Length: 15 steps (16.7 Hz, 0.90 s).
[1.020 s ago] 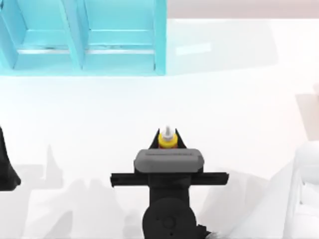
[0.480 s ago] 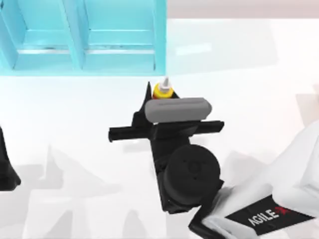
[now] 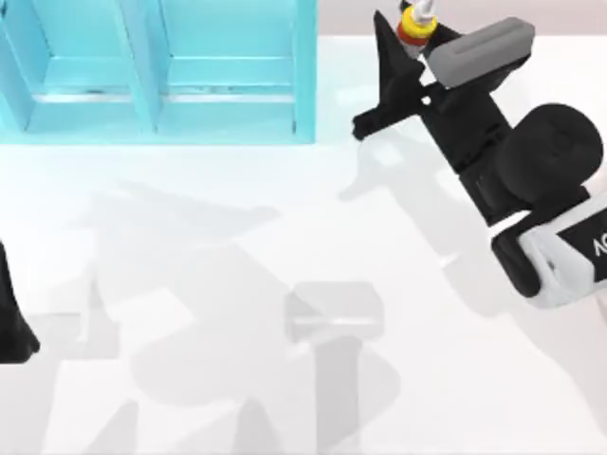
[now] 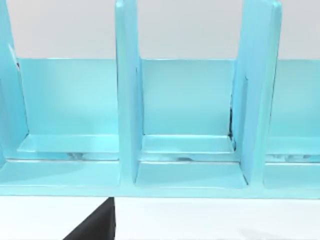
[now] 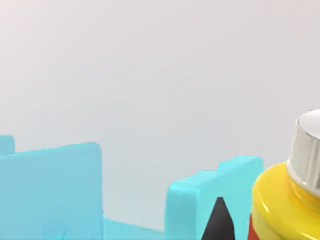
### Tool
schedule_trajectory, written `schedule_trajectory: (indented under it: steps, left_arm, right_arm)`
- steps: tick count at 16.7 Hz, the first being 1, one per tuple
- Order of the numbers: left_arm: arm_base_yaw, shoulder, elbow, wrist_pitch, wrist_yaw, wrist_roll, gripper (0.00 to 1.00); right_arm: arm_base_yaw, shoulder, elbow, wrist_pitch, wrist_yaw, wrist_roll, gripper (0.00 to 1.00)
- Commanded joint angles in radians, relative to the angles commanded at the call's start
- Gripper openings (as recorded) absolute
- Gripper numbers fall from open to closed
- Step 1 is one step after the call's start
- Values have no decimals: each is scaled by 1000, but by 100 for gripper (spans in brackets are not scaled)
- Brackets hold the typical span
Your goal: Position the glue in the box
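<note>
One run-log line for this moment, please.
right gripper: holds glue, raised right of box | glue: not in box | left arm: parked, left edge

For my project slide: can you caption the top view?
Right hand holds the small yellow glue bottle raised just right of the cyan compartmented box; left arm parked at table's left edge.

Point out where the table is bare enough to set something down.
Bare: the white table in front of the cyan box, between the left hand and the right arm. Crowded: the far right, where the right hand holds the glue.
</note>
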Motion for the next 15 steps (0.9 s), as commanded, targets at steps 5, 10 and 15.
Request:
schedule_trajectory:
  steps: [5, 10, 15]
  left_arm:
    - [0, 0, 0, 0, 0, 0, 100]
    - [0, 0, 0, 0, 0, 0, 100]
    - [0, 0, 0, 0, 0, 0, 100]
  right_arm:
    - [-451, 13, -9, -1, -627, -9, 0]
    - [-892, 38, -50, -53, -1175, -12, 0]
    - [-1271, 67, -96, -123, -1558, -29, 0]
